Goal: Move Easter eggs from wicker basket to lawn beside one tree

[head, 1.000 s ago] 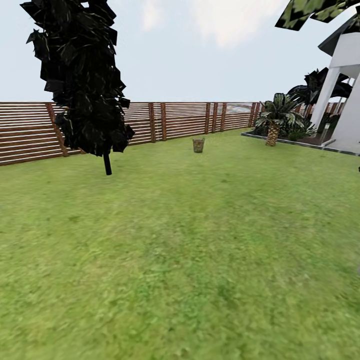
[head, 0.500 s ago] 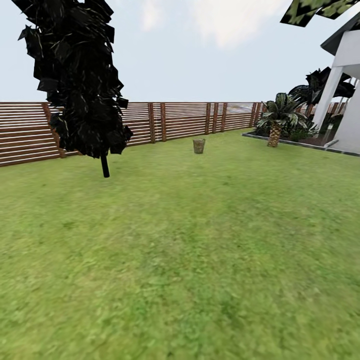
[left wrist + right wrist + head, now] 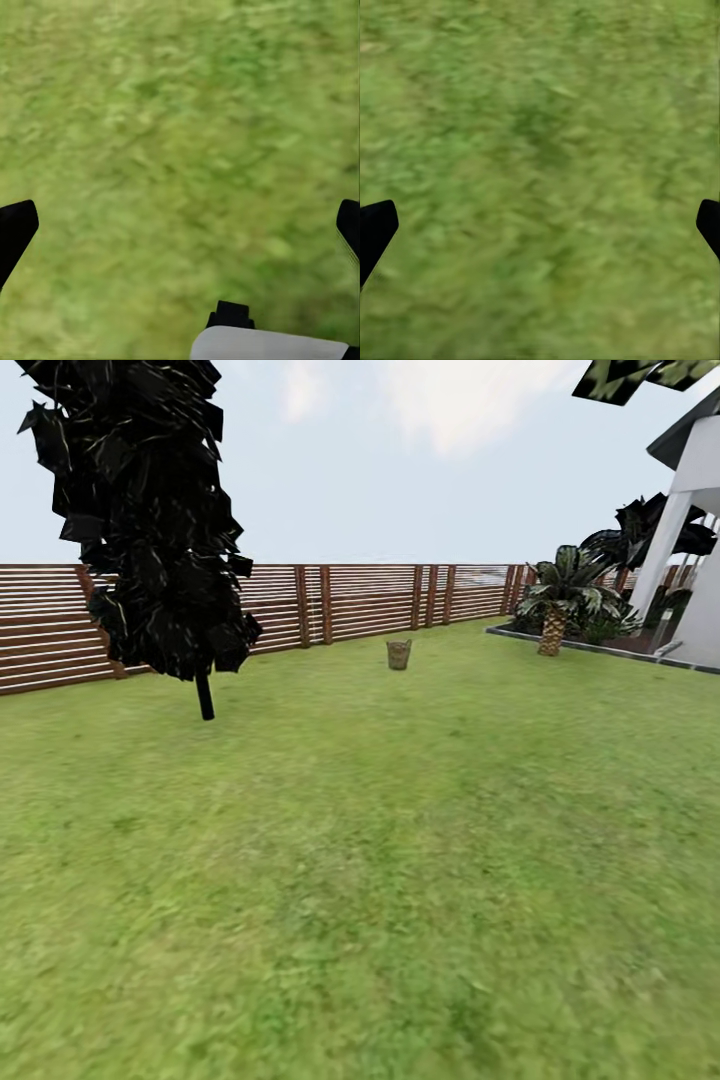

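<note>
1. Far off, a small woven basket [image 3: 399, 654] is seen standing on the lawn [image 3: 400, 880], near the slatted fence [image 3: 370, 600]; it is too distant for any eggs inside to be made out
2. Both grippers are held spread wide over bare grass, nothing between their fingers: the left gripper [image 3: 180, 225] and the right gripper [image 3: 540, 225] are each seen as two dark fingertips at the frame edges
3. Judged from this distance, the basket could be knocked over if the base is driven in too fast or stopped too late
4. The dark cypress [image 3: 150, 520] and the palm [image 3: 562, 595] could each serve as the single tree that is wanted
5. If the eggs are set down by different trees, the task would be failed
</note>
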### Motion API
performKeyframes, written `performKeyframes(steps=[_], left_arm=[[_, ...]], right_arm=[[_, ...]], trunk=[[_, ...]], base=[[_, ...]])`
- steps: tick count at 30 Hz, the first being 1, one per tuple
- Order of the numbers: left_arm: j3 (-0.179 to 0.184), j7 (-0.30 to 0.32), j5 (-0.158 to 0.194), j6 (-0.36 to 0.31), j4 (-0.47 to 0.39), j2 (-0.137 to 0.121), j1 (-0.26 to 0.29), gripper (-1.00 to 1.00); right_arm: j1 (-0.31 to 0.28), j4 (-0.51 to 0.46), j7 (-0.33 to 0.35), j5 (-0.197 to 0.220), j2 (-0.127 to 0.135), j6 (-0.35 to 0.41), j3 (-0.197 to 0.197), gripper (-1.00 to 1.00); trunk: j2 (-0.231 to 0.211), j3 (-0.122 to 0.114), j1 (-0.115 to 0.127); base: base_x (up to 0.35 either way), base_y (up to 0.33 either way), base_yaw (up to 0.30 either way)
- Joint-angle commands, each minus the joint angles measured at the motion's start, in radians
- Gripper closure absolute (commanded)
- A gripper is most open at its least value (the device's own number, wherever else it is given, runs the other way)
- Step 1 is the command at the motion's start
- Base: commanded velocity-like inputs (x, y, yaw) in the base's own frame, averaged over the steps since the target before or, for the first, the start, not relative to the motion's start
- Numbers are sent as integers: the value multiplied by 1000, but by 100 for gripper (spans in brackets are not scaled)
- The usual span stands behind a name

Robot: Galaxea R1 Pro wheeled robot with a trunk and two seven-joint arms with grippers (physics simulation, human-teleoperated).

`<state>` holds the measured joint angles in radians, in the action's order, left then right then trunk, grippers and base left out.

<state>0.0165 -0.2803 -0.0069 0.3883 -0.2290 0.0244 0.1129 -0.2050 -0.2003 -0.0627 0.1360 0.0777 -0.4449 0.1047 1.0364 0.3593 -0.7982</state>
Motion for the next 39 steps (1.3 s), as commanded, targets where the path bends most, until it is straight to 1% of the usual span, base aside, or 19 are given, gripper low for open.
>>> performKeyframes(steps=[1,39], left_arm=[[2,-5,-1,3,1,0,1,-100],[2,-5,-1,3,1,0,1,-100]], right_arm=[[-1,0,-3,10,0,-3,9,-100],[-1,1,-3,10,0,-3,9,-100]], trunk=[[1,1,-1],[1,1,-1]], base=[[335,0,0],[335,0,0]])
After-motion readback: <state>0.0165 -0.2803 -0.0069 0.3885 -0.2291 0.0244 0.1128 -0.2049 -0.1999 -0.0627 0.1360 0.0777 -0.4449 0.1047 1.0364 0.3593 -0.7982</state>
